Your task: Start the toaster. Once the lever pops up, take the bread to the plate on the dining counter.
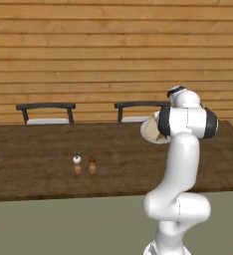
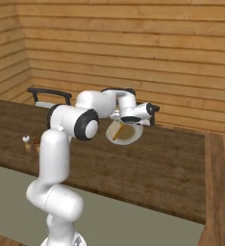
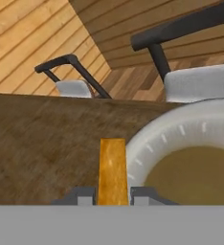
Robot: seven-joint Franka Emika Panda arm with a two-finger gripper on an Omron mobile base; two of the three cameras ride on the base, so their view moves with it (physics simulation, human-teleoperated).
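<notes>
Wooden plank walls stand behind the dining counter (image 1: 34,154), a long dark brown top that crosses the left base view

On it, toward the far right edge, sits the plate (image 3: 181,139), round and off-white with a raised rim. The bread (image 3: 113,170) is not on it: the slice is pinched edge-on between the two fingertips of the gripper (image 3: 113,195), whose jaws stand narrow and closed on its broad faces. In the hand view the slice runs as a tall orange-tan strip straight out ahead of the fingers, so its long axis lies along the gripper's reach.

What the coming move seems to turn on is this: in the hand view the slice shows against bare wood though it is already over the plate, and the plate's hollow lies to the right of it in that view. In the right base view the gripper (image 2: 133,119) hangs above the plate's far side, so how much of the slice already overhangs the rim I cannot tell. A short shift toward the plate's middle looks needed before letting go.

Further out, two small shakers (image 1: 84,164) stand near the counter's middle, well apart from the plate, and two dark-backed chairs (image 1: 45,113) with pale seats wait along the far side
</notes>
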